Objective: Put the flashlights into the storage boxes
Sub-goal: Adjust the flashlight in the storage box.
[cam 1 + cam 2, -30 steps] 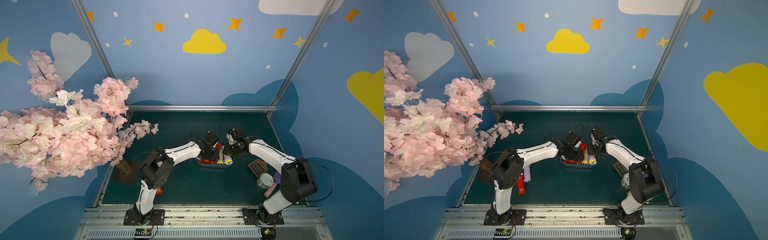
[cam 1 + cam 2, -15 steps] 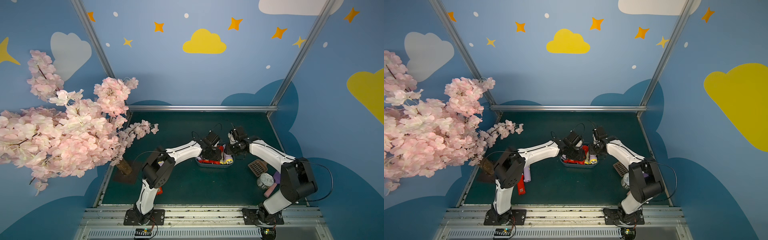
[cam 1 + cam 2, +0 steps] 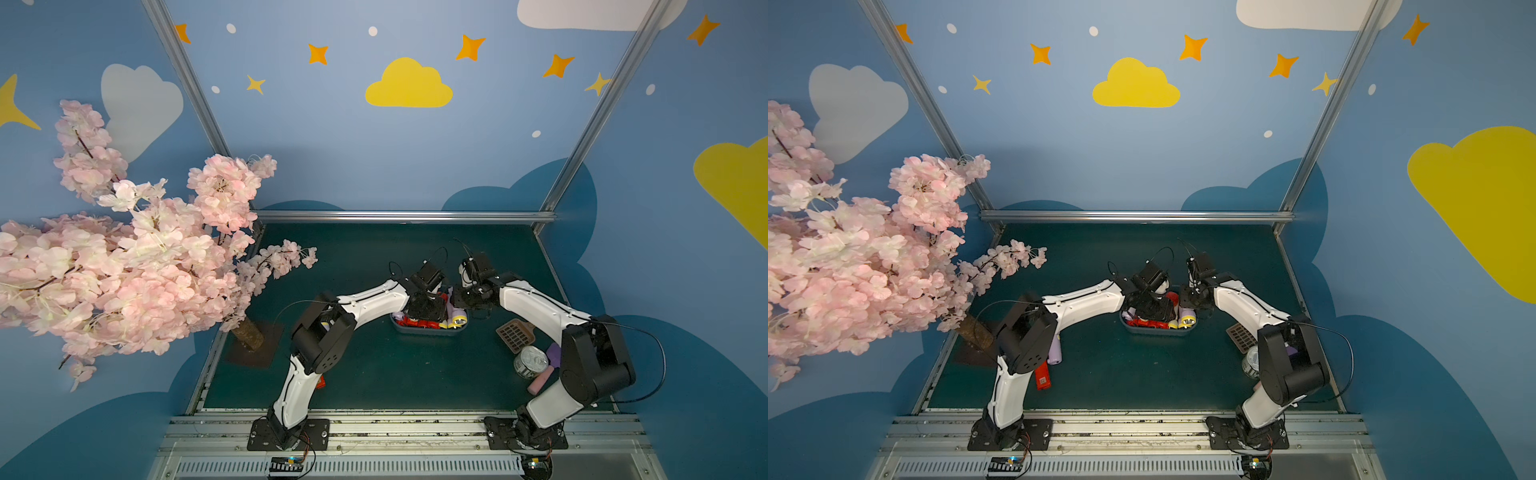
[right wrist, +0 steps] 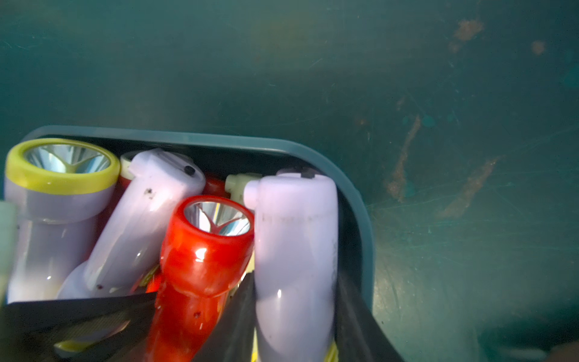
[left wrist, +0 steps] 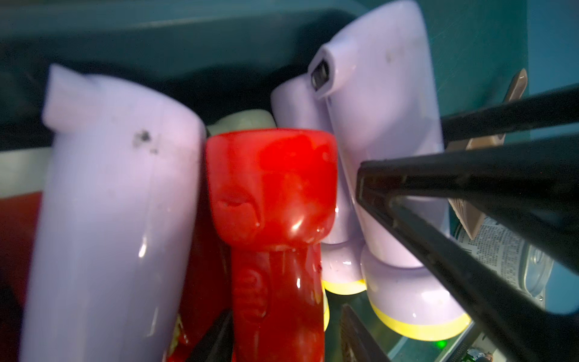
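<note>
Nearest to the arm bases, a loose red flashlight (image 3: pixel 1043 376) lay on the green surface (image 3: pixel 1142 374) beside the left arm (image 3: pixel 1007 386). A loose lilac flashlight (image 3: pixel 1054 352) lay just behind it, partly under the elbow of that arm. On the right side a purple spatula with a pink handle (image 3: pixel 539 381) and a tin can (image 3: pixel 530 362) lay close together by the right arm (image 3: pixel 536 305), and a brown scoop (image 3: pixel 514 335) lay a little farther back.

In the middle of the surface stood the blue-grey bin (image 3: pixel 428 331), with many flashlights (image 3: pixel 432 322) heaped inside it: lilac ones with yellow rings, red ones and a pale yellow one (image 4: pixel 239 185). Both arms reached down over it. The left pincer (image 3: pixel 427 311) was low over the heap. In the left wrist view its jaws stood on both sides of the body of the middle red flashlight (image 5: pixel 275 250). They were only narrowly apart, and a gap showed on one side, so they were not squeezing it. The right pincer (image 3: pixel 462 297) was at the right end of the bin. In the right wrist view its jaws stood close along both sides of the end lilac flashlight (image 4: pixel 294 266), which lay inside the bin next to the rounded corner. If they pressed it or only stood beside it, I cannot tell.

Farther left stood a pink blossom tree (image 3: pixel 124 257), and behind all was the blue wall (image 3: pixel 374 166).
</note>
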Controlling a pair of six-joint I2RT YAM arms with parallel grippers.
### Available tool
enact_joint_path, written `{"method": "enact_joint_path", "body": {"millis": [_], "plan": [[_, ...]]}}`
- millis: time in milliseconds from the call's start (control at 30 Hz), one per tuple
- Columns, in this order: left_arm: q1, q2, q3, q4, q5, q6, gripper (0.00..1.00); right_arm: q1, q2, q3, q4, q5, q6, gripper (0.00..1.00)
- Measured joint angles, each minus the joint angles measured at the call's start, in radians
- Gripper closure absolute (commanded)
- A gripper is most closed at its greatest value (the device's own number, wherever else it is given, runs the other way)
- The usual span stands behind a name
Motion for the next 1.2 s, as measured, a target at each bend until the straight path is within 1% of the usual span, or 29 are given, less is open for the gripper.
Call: {"method": "enact_joint_path", "body": {"millis": [67, 267, 400, 733, 833, 900, 967, 1067, 1200], "plan": [[0.000, 0.000, 0.000, 0.000, -0.001, 0.000, 0.45, -0.001, -0.009, -0.008, -0.005, 0.009, -0.002, 0.50], [-0.001, 0.000, 0.000, -0.002, -0.002, 0.000, 0.45, -0.001, -0.062, -0.031, -0.026, 0.025, -0.005, 0.48], [-0.001, 0.000, 0.000, -0.002, -0.002, 0.000, 0.45, -0.005, -0.090, -0.037, -0.048, 0.051, -0.007, 0.42], [-0.006, 0.011, 0.032, -0.036, -0.002, -0.004, 0.44, -0.008, -0.170, -0.060, -0.110, 0.086, -0.014, 0.40], [-0.011, 0.020, 0.051, -0.053, -0.003, -0.003, 0.38, -0.008, -0.192, -0.061, -0.118, 0.090, -0.018, 0.32], [-0.015, 0.020, 0.054, -0.057, -0.010, -0.003, 0.26, -0.008, -0.209, -0.066, -0.119, 0.091, -0.021, 0.26], [-0.018, 0.017, 0.058, -0.054, -0.015, -0.003, 0.14, -0.008, -0.231, -0.078, -0.119, 0.090, -0.022, 0.23], [-0.030, -0.003, 0.049, -0.059, -0.032, -0.003, 0.01, -0.008, -0.261, -0.090, -0.119, 0.089, -0.023, 0.22], [-0.035, -0.038, 0.032, -0.069, -0.058, 0.002, 0.01, -0.007, -0.282, -0.090, -0.117, 0.085, -0.025, 0.22]]}}
